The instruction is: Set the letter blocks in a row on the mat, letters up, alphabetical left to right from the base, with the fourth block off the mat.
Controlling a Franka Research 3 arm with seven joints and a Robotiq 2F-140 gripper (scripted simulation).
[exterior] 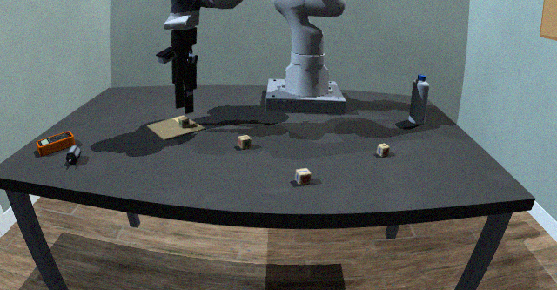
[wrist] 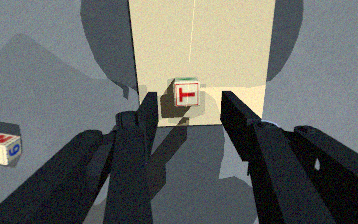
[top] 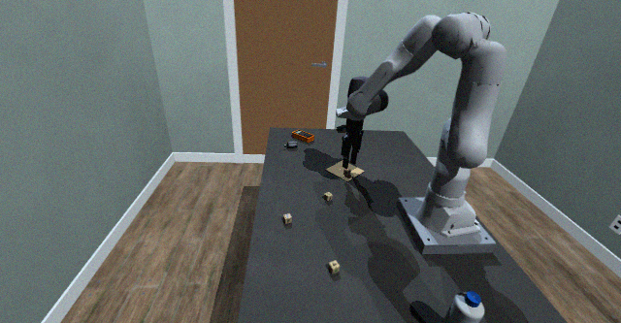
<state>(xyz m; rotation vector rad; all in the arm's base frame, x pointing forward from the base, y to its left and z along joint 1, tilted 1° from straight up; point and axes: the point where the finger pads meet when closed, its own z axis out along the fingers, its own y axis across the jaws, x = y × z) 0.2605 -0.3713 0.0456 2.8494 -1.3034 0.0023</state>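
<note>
jaws (top: pixel 350 165) (exterior: pixel 184 110) part-open, holding nothing, above t block (top: pixel 347 173) (exterior: pixel 184 122) (wrist: pixel 186 94) on mat (top: pixel 335 170) (exterior: pixel 165 132) (wrist: pixel 230 40); in wrist view block sits roughly centred between the fingers.

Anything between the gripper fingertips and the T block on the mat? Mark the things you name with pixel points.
Nothing visible: in the exterior view only open air separates the gripper (top: pixel 350 166) (exterior: pixel 184 110) (wrist: pixel 189 106) from the T block (top: pixel 347 173) (exterior: pixel 184 122) (wrist: pixel 186 94) below.
</note>
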